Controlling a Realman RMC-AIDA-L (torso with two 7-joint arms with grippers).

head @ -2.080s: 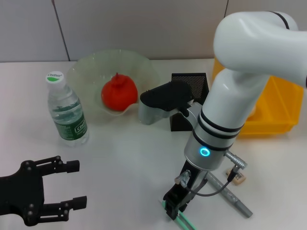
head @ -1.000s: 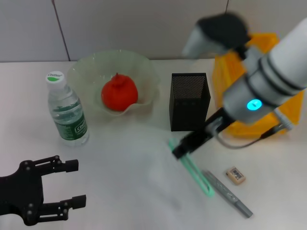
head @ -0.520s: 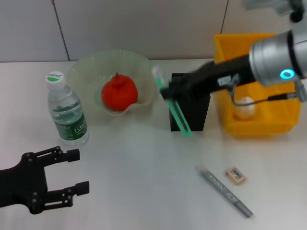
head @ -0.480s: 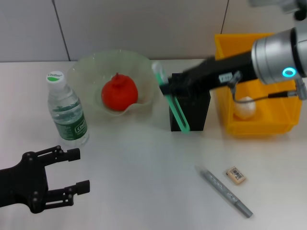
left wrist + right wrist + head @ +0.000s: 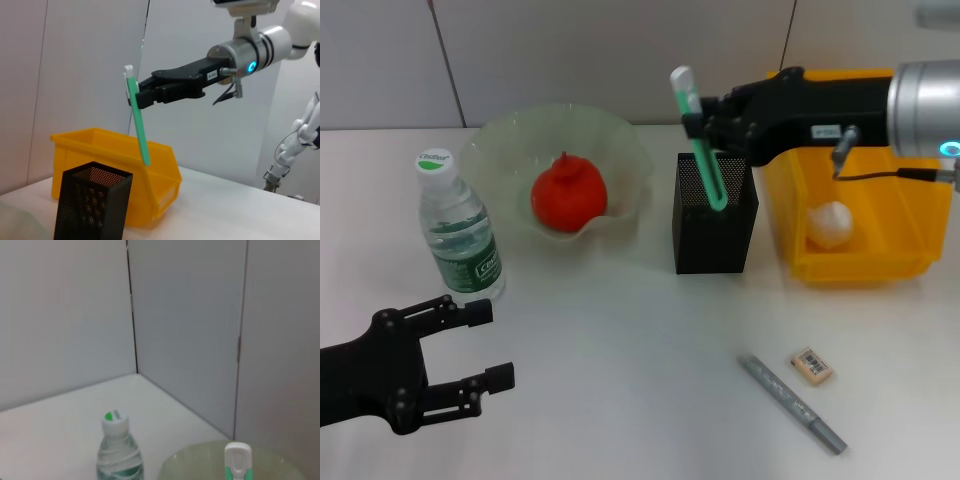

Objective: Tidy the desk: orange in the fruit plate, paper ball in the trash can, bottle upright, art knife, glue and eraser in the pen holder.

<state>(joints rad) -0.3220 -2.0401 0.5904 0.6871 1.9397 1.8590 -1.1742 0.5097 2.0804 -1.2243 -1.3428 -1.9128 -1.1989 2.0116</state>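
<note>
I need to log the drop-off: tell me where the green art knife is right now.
In the head view, the green art knife is on the right side, clamped nearly upright in the right gripper, its lower tip hanging above the black pen holder, beside the yellow bin.

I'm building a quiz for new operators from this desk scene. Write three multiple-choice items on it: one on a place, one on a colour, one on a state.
1. Where is the crumpled white paper ball?
A. In the yellow plastic bin
B. In the glass fruit plate
C. On the table by the eraser

2. What colour is the long art knife that the right gripper holds?
A. Grey
B. Green
C. Orange

3. How does the clear plastic water bottle stand?
A. On its side
B. Upside down
C. Upright

Answers: 1 A, the paper ball lies inside the yellow bin. 2 B, the art knife pinched by the right gripper over the black mesh pen holder is green. 3 C, the bottle stands with its cap on top.
</note>
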